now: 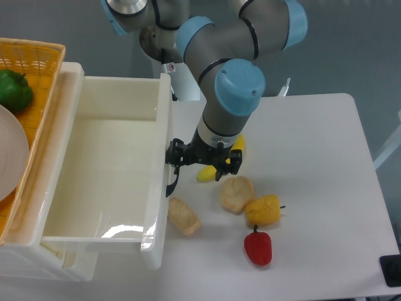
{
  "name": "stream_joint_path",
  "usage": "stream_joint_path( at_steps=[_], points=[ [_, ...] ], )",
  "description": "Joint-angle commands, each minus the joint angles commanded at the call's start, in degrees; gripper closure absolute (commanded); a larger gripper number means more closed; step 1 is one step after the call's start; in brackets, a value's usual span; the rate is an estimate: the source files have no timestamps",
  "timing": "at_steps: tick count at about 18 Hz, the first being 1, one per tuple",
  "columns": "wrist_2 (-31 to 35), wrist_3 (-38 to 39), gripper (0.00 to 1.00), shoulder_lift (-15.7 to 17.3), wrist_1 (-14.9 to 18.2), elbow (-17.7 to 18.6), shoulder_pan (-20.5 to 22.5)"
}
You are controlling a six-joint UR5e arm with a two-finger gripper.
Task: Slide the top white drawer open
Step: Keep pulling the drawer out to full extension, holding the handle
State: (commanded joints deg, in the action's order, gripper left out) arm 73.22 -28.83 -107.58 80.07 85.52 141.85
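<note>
We saw the top white drawer (106, 169), a glossy cream-white plastic tray, drawn far out of its cabinet over the white desk (313, 157), its deep inside bare. Our black two-finger gripper (177, 164) sat right at the drawer's front, where the curved black handle (169, 183) hangs; it looked hooked there so the arm could pull, but we could not tell whether the jaws were clamped on the handle or merely beside it. Just beyond the drawer front lay a bread piece (183, 216), a round bun (237, 193), a yellow pepper (263, 210), a red pepper (257, 247) and a banana (216, 168) half hidden under the arm. We judged the pull nearly done, since the drawer front almost touched the bread piece.
</note>
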Motion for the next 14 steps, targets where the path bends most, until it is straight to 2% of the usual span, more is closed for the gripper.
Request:
stream_joint_path(
  at_steps=[14],
  points=[
    [-5.10, 0.26, 0.00, -0.53, 0.79, 0.70, 1.23]
  ],
)
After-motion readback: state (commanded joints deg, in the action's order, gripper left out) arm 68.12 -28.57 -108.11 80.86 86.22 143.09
